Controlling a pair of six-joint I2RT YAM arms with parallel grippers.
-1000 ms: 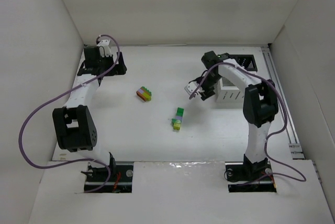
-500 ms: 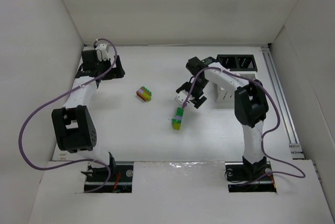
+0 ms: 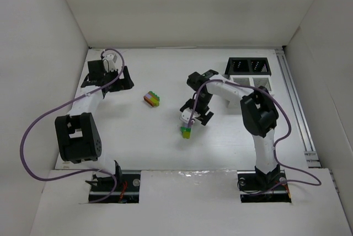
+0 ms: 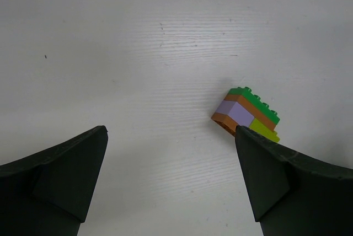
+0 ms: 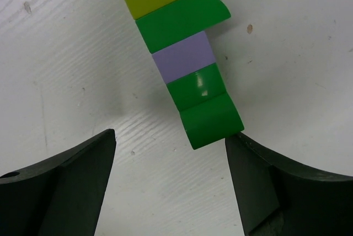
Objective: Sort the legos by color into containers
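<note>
A short stack of legos [image 5: 182,59], lime, green and purple, lies on the white table. Its dark green end sits just ahead of my right gripper [image 5: 170,137], with a corner against the right fingertip [image 5: 242,153]. This gripper is open and holds nothing. From above, the right gripper [image 3: 193,116] hangs over the far end of that stack [image 3: 187,132]. A second stack [image 4: 246,113] of green, orange, purple and lime lies ahead and right of my open, empty left gripper [image 4: 170,131]. From above, that stack [image 3: 152,99] is right of the left gripper [image 3: 110,77]. The containers stand at far right: a black pair [image 3: 249,65] and a white pair [image 3: 255,82].
White walls enclose the table on the left, far and right sides. The right arm's link [image 3: 231,90] stretches from the bins toward the centre. Purple cables loop beside both arms. A metal rail [image 3: 300,114] runs along the right edge.
The right arm has swung left from the white bin and come down over the green stack, its jaws opening wider. The left arm has barely shifted.
</note>
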